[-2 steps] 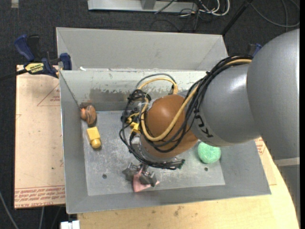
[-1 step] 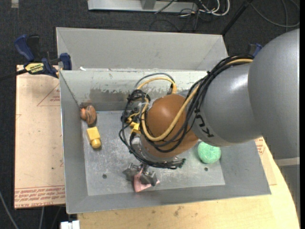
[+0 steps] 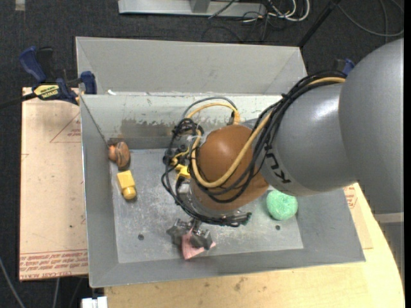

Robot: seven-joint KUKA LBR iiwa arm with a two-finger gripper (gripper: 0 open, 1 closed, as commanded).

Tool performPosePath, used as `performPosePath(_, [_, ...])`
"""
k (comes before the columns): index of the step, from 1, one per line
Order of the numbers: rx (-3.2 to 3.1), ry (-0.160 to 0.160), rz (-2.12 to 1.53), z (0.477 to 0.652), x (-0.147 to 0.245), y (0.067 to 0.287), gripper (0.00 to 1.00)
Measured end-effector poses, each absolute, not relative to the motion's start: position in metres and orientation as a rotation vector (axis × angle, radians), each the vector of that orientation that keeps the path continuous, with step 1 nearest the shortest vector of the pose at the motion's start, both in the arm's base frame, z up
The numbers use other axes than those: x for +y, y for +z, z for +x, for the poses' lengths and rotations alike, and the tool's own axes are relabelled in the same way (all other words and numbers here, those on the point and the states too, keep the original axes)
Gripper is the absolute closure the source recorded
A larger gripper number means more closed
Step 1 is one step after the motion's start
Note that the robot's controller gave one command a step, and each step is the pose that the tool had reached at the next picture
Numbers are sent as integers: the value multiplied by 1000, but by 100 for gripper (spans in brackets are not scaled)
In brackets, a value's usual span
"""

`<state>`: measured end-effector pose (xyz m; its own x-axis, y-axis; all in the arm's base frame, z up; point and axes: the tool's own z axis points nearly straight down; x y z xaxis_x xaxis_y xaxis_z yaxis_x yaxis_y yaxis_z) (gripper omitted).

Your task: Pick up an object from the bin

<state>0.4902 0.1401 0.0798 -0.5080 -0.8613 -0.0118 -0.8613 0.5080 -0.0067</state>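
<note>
Grey bin (image 3: pixel 148 226), left side: brown lump (image 3: pixel 119 153) and yellow block (image 3: pixel 126 185). Centre front, gripper (image 3: pixel 191 233) sits low over a pink scrap (image 3: pixel 192 249); can't tell how open it is. Then green ball (image 3: pixel 281 205) at right. Scrap's small and could slip away.

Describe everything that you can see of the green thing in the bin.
The green thing is a pale mint, roundish lump with a rough surface, perhaps foam. It lies on the bin floor at the right, apart from the other loose things. The arm passes close over its upper left edge; whether they touch cannot be told.
</note>
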Motion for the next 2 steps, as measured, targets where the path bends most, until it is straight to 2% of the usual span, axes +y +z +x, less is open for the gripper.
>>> performPosePath(2, [2729, 3, -1553, 488, 140, 108, 100])
